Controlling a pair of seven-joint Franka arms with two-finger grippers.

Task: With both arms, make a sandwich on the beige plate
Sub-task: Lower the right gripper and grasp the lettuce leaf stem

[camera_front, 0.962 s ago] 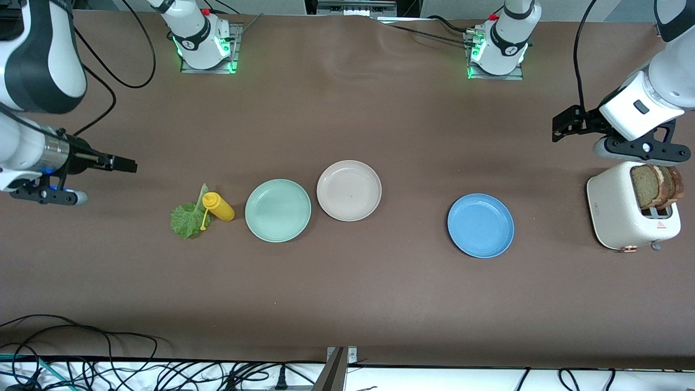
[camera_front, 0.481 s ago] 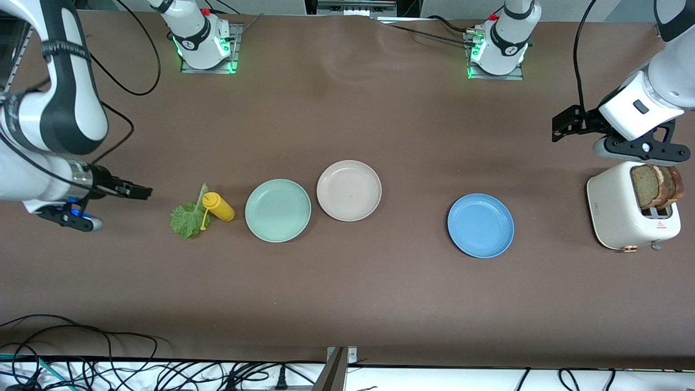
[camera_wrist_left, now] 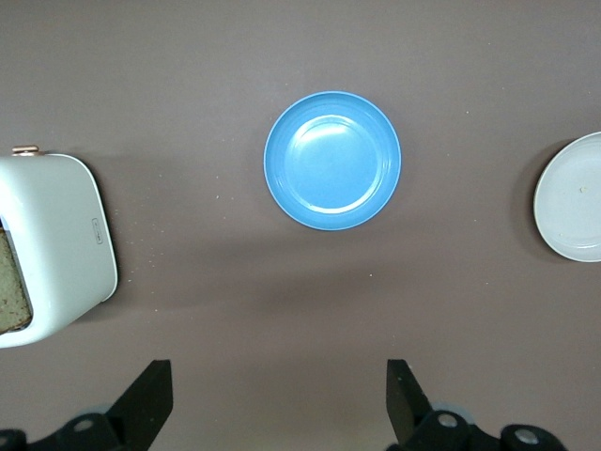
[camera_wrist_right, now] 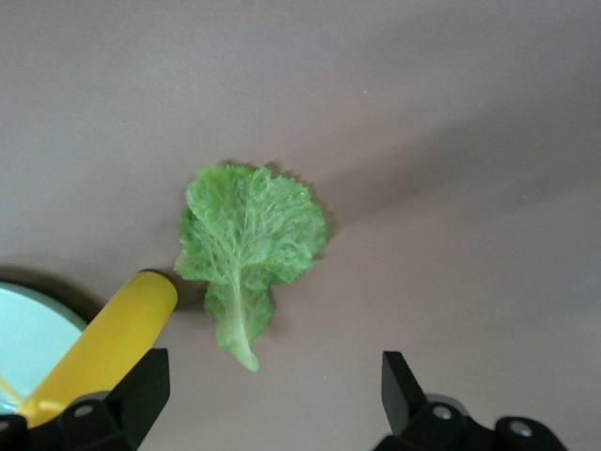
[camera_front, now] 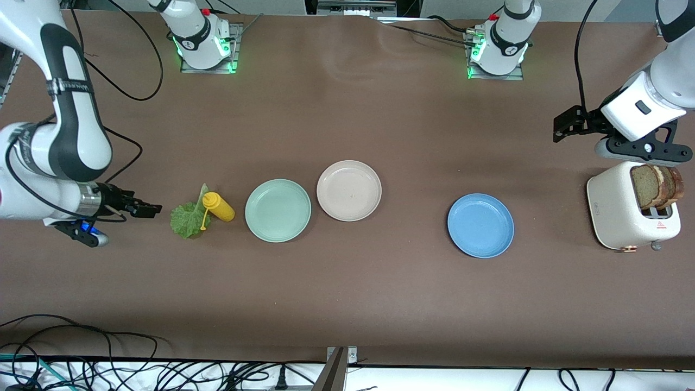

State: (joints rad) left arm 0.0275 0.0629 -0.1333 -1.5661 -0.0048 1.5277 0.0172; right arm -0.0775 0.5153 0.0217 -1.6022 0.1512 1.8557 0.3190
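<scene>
The beige plate (camera_front: 349, 190) lies bare mid-table; its edge also shows as the beige plate (camera_wrist_left: 573, 197). Two brown bread slices (camera_front: 657, 186) stand in a white toaster (camera_front: 624, 209) at the left arm's end. A green lettuce leaf (camera_front: 187, 219) lies flat toward the right arm's end, touching a yellow squeeze bottle (camera_front: 218, 207). My right gripper (camera_front: 146, 209) is open over bare table just beside the leaf, with the lettuce leaf (camera_wrist_right: 249, 235) ahead of the right gripper (camera_wrist_right: 272, 399). My left gripper (camera_front: 564, 124) hangs open and holds nothing, over the table by the toaster; the left gripper (camera_wrist_left: 279, 404) shows wide jaws.
A mint-green plate (camera_front: 277, 210) sits between the bottle and the beige plate. A blue plate (camera_front: 480, 225) lies between the beige plate and the toaster. Cables run along the table edge nearest the front camera.
My right arm has swung in toward the lettuce leaf, its open gripper now close beside it. The left arm has hardly moved.
</scene>
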